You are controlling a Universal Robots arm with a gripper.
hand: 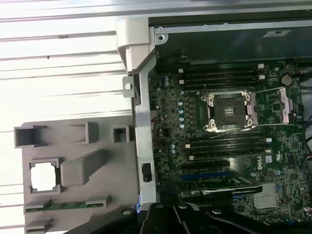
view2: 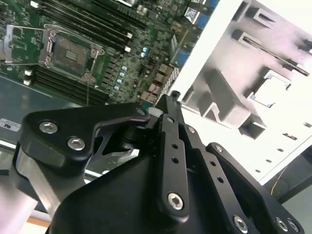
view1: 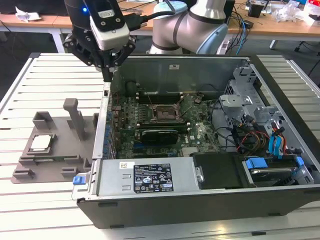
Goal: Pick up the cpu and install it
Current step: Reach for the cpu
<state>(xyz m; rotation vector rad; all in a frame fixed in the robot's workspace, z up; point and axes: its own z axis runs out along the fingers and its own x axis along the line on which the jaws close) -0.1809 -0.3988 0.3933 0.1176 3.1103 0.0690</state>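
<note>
Exterior view: cpu (view1: pixel 41 143) in gray holder (view1: pixel 62 131)

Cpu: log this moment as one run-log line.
cpu: in grey holder, untouched | gripper: shut, empty, above case wall | socket: empty
</note>
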